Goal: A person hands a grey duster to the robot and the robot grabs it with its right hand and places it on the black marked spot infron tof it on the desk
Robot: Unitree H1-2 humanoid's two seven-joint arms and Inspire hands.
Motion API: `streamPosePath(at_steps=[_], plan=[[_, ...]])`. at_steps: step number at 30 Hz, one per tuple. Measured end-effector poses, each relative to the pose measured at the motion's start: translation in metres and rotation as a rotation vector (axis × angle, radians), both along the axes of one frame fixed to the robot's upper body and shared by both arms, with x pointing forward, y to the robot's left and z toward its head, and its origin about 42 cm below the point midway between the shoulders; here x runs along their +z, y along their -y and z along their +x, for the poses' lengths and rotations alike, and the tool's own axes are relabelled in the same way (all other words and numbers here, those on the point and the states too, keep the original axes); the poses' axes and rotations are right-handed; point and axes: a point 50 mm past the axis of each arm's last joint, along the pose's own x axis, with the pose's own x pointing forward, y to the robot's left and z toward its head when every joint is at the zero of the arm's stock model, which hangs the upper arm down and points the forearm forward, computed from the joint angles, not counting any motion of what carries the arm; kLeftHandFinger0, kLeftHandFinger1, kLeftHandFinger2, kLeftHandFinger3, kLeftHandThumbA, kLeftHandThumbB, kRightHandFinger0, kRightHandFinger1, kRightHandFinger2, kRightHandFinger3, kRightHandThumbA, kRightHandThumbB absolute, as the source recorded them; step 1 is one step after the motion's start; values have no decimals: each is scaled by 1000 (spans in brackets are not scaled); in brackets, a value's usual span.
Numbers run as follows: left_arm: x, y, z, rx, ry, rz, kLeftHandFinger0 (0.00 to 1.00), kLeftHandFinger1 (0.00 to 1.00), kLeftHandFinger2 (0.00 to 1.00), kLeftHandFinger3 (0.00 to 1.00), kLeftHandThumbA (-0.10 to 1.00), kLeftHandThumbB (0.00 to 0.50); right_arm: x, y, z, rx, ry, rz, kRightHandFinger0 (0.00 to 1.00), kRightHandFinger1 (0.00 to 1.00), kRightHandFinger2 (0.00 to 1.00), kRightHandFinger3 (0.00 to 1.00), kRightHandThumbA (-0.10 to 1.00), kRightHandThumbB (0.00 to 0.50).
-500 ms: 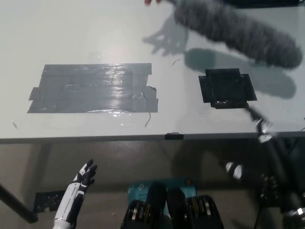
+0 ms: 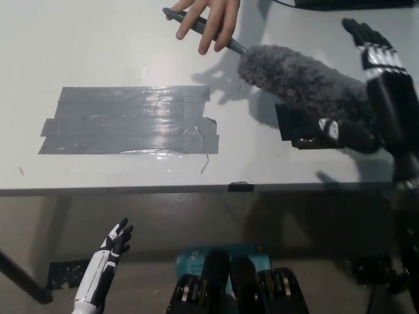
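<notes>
A fluffy grey duster [image 2: 301, 82] hangs low over the white desk [image 2: 98, 46], its head slanting down to the right. A person's hand [image 2: 208, 18] at the top edge holds its thin dark handle. My black right hand [image 2: 385, 82] is raised over the desk's right side, right against the far end of the duster head. It is open, fingers stretched upward and the thumb under the fluff. The black marked spot [image 2: 292, 133] lies beneath the duster, which hides part of it. My white left hand [image 2: 108, 258] rests open below the desk's front edge at lower left.
A broad patch of grey tape [image 2: 127, 121] covers the desk's left middle. A small black mark [image 2: 240, 187] sits on the front edge. Dark equipment shows along the top right edge.
My right hand has risen from below the desk edge to beside the duster head. The person's hand has come into view, and the duster has dropped lower and leftward over the black spot.
</notes>
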Motion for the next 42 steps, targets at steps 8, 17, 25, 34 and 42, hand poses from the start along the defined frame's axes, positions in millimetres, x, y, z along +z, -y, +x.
streamPosePath(at_steps=[8, 17, 25, 34, 42], plan=[[3, 1, 5, -10, 13, -1, 1000, 1000, 1000, 1000, 1000, 168, -6, -8, 62, -54, -165, -131, 1000, 1000, 1000, 1000, 1000, 500], [5, 2, 7, -12, 18, -1, 1000, 1000, 1000, 1000, 1000, 172, -19, -18, 117, -95, -369, -259, 1000, 1000, 1000, 1000, 1000, 500], [5, 2, 7, -15, 19, 2, 1000, 1000, 1000, 1000, 1000, 181, -19, -8, 151, -168, -423, -286, 16, 110, 365, 653, 79, 311], [7, 3, 10, -18, 25, 4, 1000, 1000, 1000, 1000, 1000, 162, -32, -4, 147, -211, -332, -238, 26, 472, 871, 994, -100, 152], [9, 2, 13, -28, 34, 11, 1000, 1000, 1000, 1000, 1000, 157, -10, 2, 140, -188, -241, -178, 108, 626, 931, 1000, -100, 91]])
